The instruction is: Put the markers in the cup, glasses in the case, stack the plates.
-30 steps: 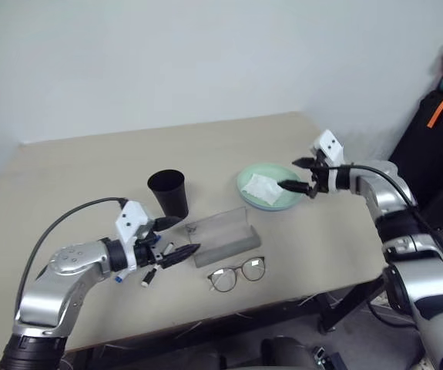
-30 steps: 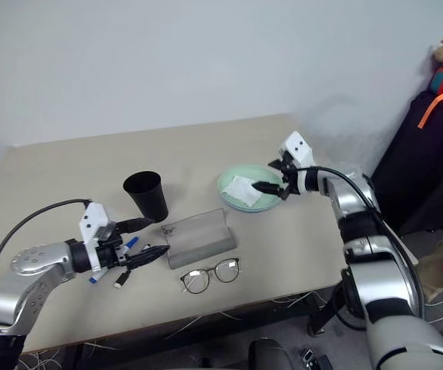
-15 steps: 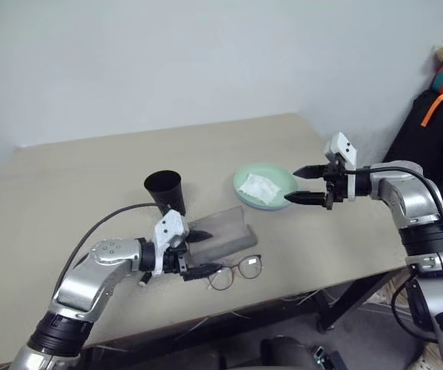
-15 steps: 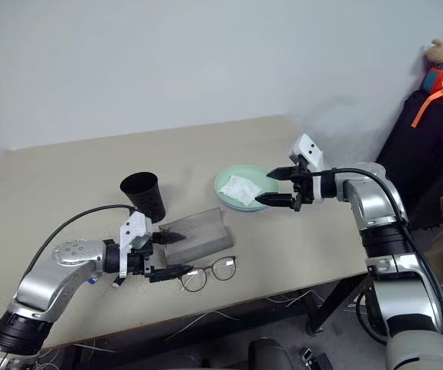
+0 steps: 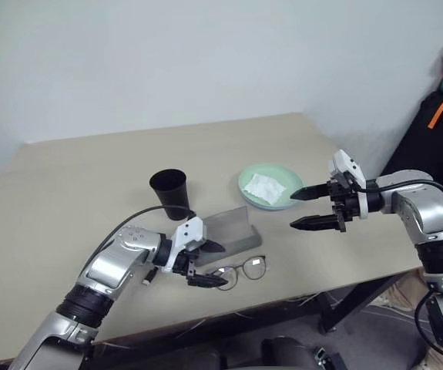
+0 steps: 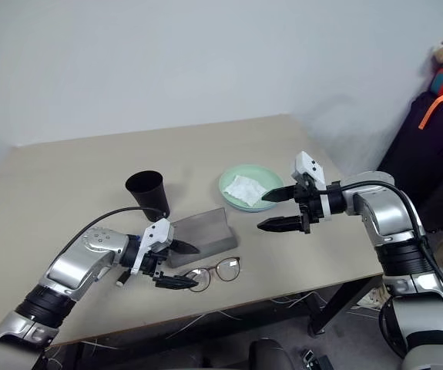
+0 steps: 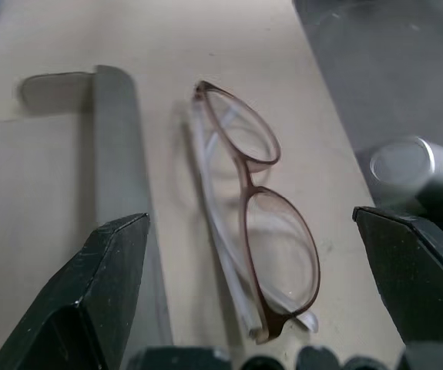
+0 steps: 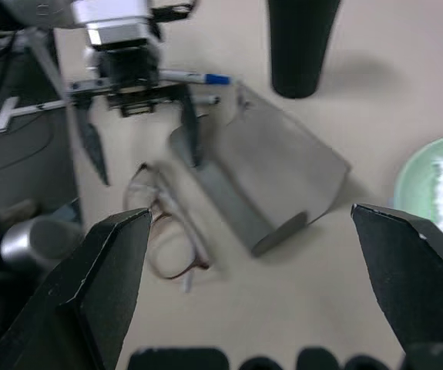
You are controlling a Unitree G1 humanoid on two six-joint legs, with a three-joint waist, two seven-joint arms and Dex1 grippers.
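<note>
Left pincer (image 5: 208, 264) I see wide open and holding nothing, its two black fingers on either side of the glasses (image 5: 240, 271), which lie near the front edge of the beige counter (image 5: 75, 177): brown plastic frame, round clear lenses. Beside them is the grey case (image 5: 231, 231), then the black tapered cup (image 5: 170, 193). Right pincer (image 5: 302, 209) hangs wide open and empty near the mint green plate (image 5: 276, 202), which carries a white crumpled napkin (image 5: 266, 186).

It looks like a plain test room or lab — a bare beige table (image 5: 82, 177) set against a blank pale wall (image 5: 206, 54), loose cables (image 6: 206, 327) trailing under the tabletop's near edge, and a black bag (image 5: 429, 131) with orange straps beside it.
</note>
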